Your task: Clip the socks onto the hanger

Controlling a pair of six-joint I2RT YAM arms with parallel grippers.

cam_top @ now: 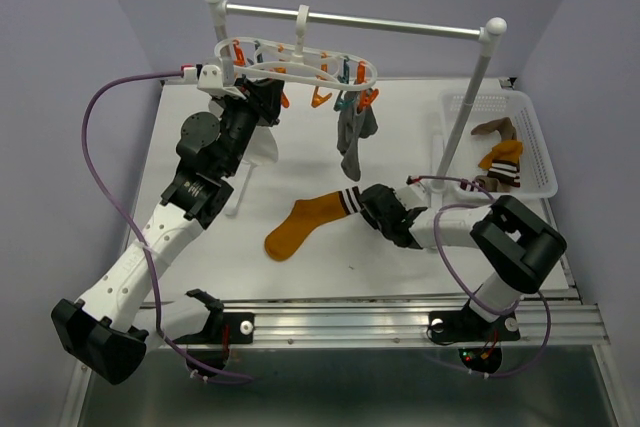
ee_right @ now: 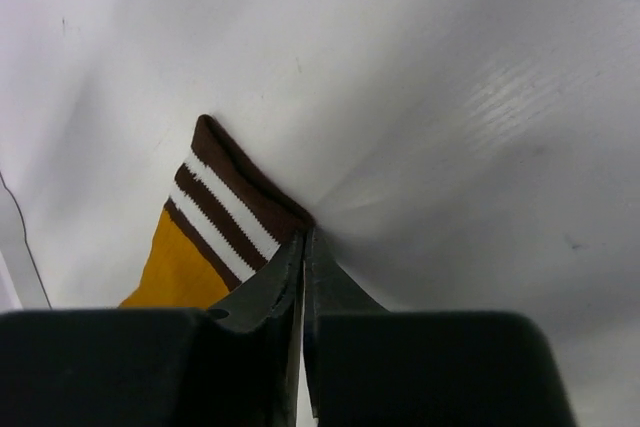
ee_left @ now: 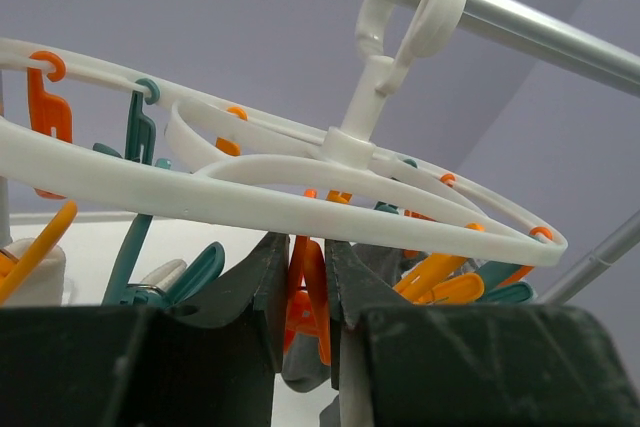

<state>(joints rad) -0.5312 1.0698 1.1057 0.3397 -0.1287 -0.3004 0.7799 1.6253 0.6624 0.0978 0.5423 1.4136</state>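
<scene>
The white oval hanger [cam_top: 300,69] hangs by its hook from the rail and also fills the left wrist view [ee_left: 300,202]. Orange and teal clips dangle from it. A grey sock [cam_top: 352,137] hangs clipped at its right side. My left gripper [cam_top: 268,99] is raised under the hanger's left part, its jaws closed on an orange clip [ee_left: 312,282]. A mustard-orange sock [cam_top: 300,225] with a brown-and-white striped cuff [ee_right: 230,209] lies flat on the table. My right gripper [cam_top: 368,203] is low on the table, shut at the cuff's corner [ee_right: 303,239].
The metal rail [cam_top: 350,19] on white ball-topped posts spans the back. A white perforated basket [cam_top: 540,147] at the right holds a brown sock [cam_top: 495,127] and a mustard one [cam_top: 503,155] with a striped cuff [cam_top: 497,182]. A purple cable loops left of the left arm.
</scene>
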